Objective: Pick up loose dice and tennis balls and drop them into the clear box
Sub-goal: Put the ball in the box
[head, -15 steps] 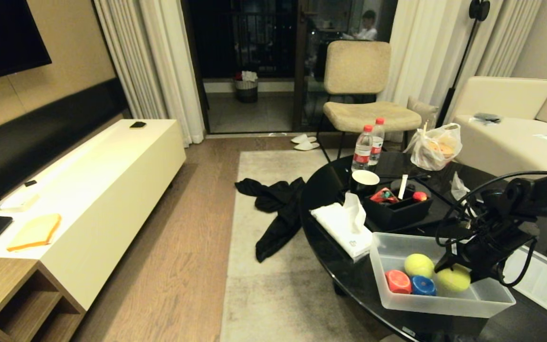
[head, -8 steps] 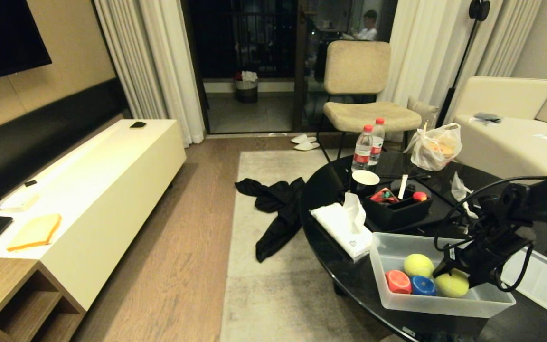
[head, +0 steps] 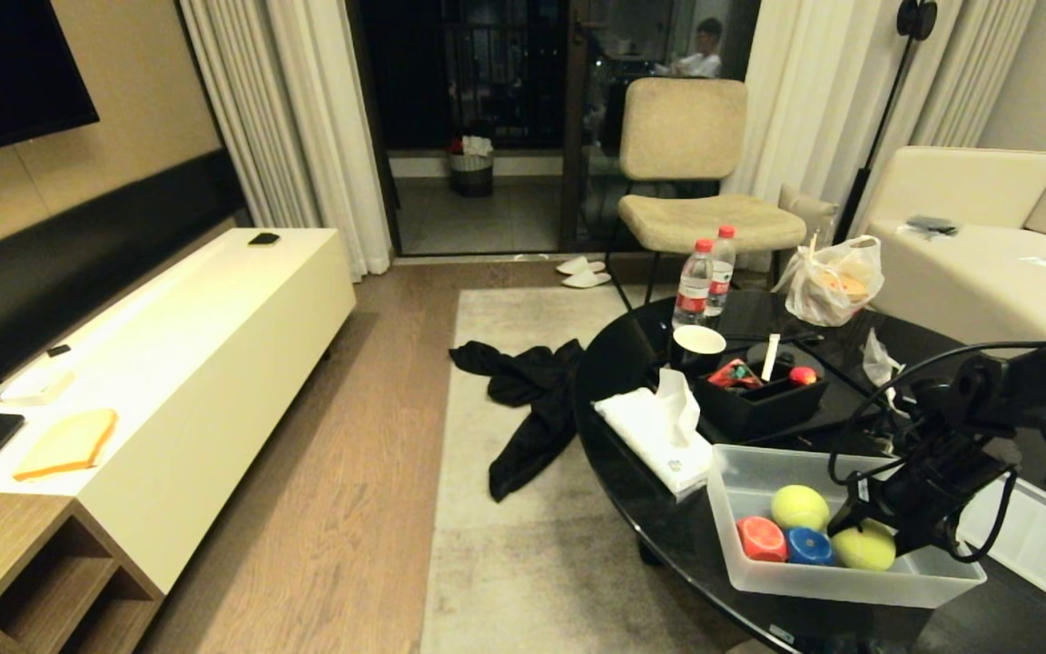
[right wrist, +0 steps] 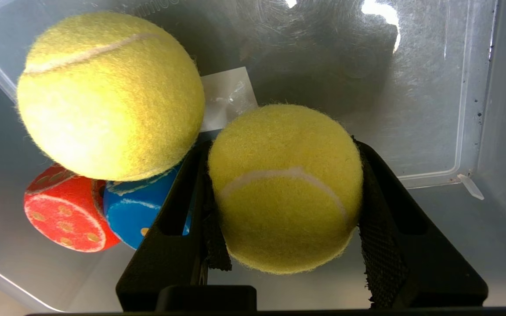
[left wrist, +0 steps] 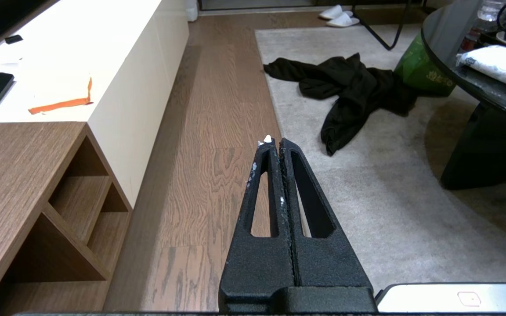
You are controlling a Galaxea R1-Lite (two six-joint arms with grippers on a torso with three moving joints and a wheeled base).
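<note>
Because the ball has to land inside the bin rather than roll off the glossy table, the right gripper (right wrist: 284,193) is down within the walls of the clear box (head: 850,586) at the lower right of the head view, its two black fingers clamped on either side of a tennis ball (right wrist: 285,188) that it has not let go. The ball looks to be hanging just above the box floor, so I judge this the moment before release.

Just beside the held ball, toward the upper left of the right wrist view, a second tennis ball (right wrist: 111,93) lies in the box, partly over a blue die (right wrist: 143,210) and a red die (right wrist: 62,217) with pale pips; the blue one sits close against the nearer finger.

The head view gives what the wrist camera cannot: the box stands at the near edge of a round black table (head: 618,391), with a tissue pack (head: 659,434) and a black tray (head: 759,392) of odds and ends behind it. The wrist view shows the grip itself more closely.

The left gripper (left wrist: 275,145), fingers pressed together and empty, hangs parked over the wood floor (left wrist: 222,109), away from the table.
</note>
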